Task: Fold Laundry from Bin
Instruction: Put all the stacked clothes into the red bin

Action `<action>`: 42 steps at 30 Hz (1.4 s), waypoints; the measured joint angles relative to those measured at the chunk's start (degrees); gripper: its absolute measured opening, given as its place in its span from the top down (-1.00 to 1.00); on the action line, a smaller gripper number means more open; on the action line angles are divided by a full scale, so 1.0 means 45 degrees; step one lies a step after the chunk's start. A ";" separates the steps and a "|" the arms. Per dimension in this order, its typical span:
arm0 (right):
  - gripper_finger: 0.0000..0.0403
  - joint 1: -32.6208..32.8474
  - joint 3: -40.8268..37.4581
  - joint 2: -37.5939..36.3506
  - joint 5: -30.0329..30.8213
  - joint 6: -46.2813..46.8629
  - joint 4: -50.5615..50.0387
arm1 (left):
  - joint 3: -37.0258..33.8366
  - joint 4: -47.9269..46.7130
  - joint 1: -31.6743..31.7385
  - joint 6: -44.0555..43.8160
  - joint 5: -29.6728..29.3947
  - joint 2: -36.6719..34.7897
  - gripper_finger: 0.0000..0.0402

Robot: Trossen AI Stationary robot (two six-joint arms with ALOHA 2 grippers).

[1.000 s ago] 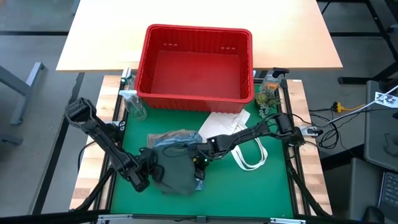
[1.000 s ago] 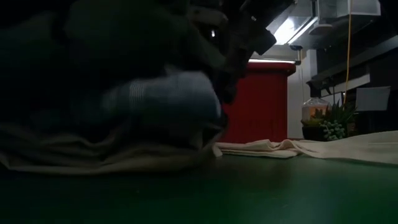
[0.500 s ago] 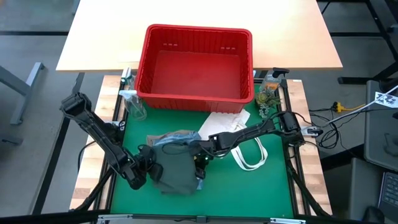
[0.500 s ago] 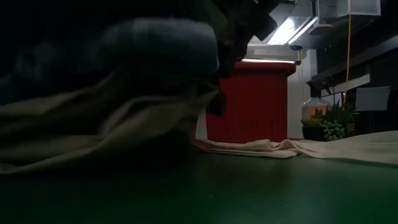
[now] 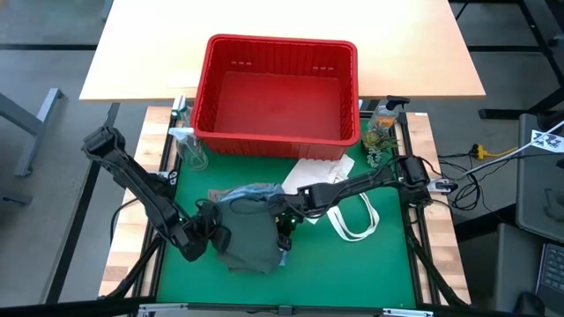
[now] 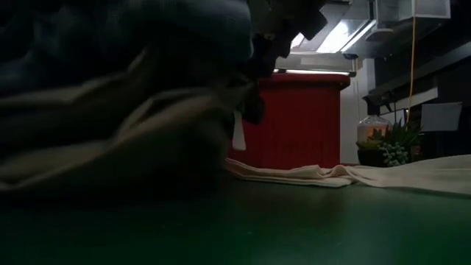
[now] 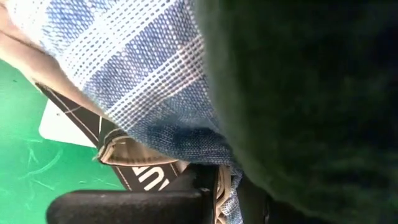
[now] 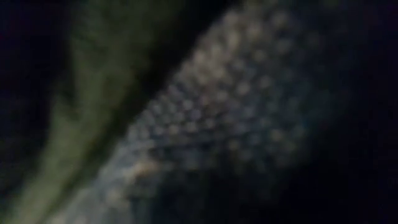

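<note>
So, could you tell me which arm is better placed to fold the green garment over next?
Probably the left. The left gripper is at the green garment's left edge, low on the mat. The right gripper sits on the pile's right edge.

1 red bin (image 5: pixel 275 88), 1 white tote bag (image 5: pixel 339 189), 2 spray bottles (image 5: pixel 189 148), 2 arms (image 5: pixel 141 189)

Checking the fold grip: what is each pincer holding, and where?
Left pincer is shut on the left edge of the dark green garment; right pincer is shut on its right edge, beside the blue-white striped shirt.
</note>
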 joint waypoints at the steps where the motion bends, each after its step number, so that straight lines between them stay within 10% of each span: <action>1: 0.97 0.0000 0.0022 -0.0110 0.0004 -0.0018 -0.0068 | 0.0000 0.0000 0.0000 0.0032 -0.0017 -0.0092 0.85; 23: 0.97 0.0024 0.0885 -0.0780 0.0773 -0.0687 -0.2293 | 0.1159 -0.0692 0.0578 0.1692 0.0238 -0.0231 0.84; 42: 0.97 0.0019 0.0885 -0.0750 0.0976 -0.0704 -0.3012 | 0.0447 -0.1092 0.0957 0.1975 0.1785 0.1773 0.46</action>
